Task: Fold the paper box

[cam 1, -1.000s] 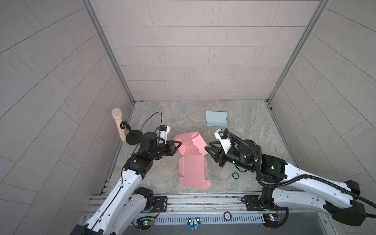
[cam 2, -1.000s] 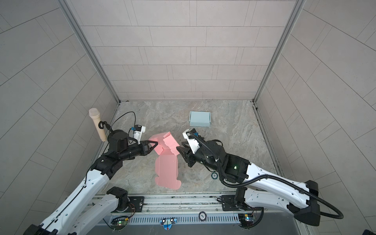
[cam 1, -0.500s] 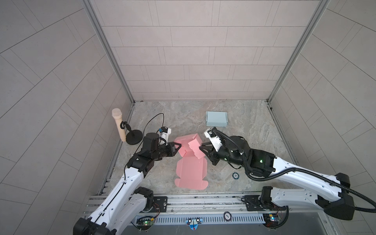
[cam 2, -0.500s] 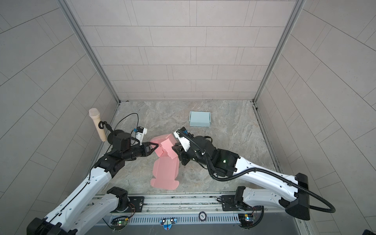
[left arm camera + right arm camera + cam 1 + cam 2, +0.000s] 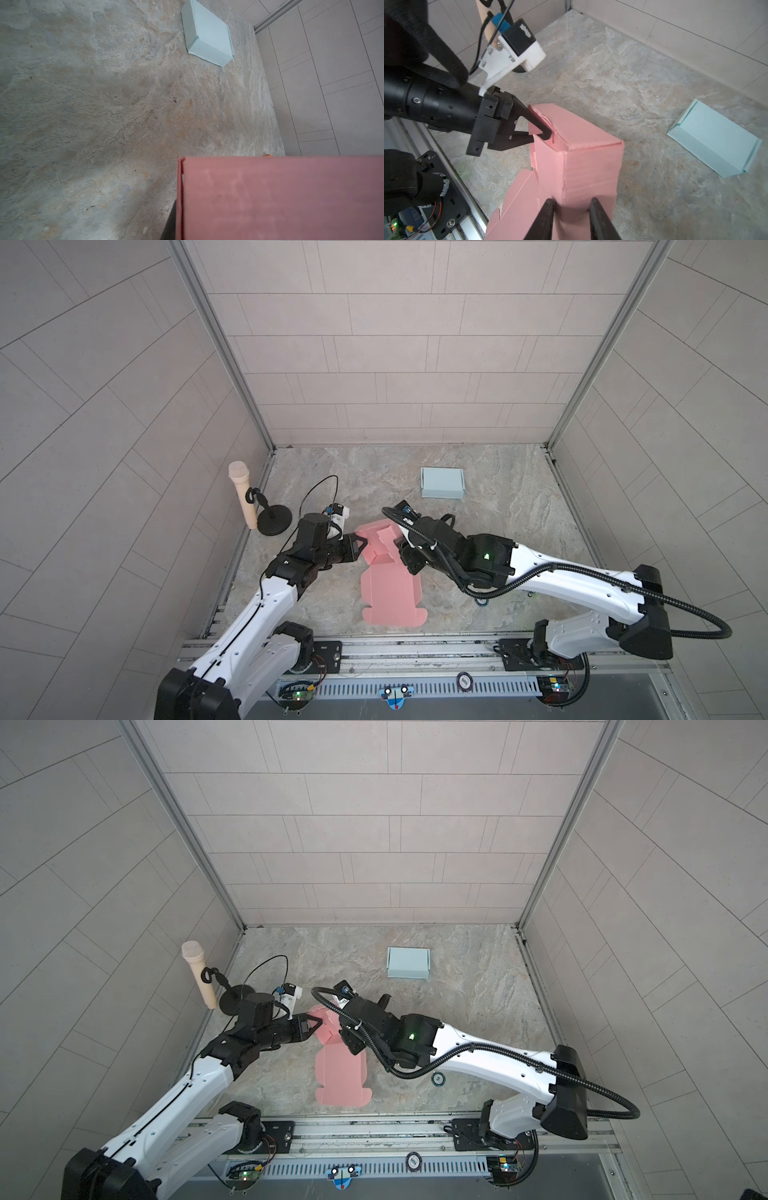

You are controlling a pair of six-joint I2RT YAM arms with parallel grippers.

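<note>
Noted pink paper box [image 5: 390, 597] lying mid-table [image 5: 498, 531], near panel flat, far end folded upright. Found left gripper [image 5: 542, 135] pinched tight on the upright part's top corner. Found right gripper [image 5: 571, 205] with fingers apart at the opposite wall.
</note>
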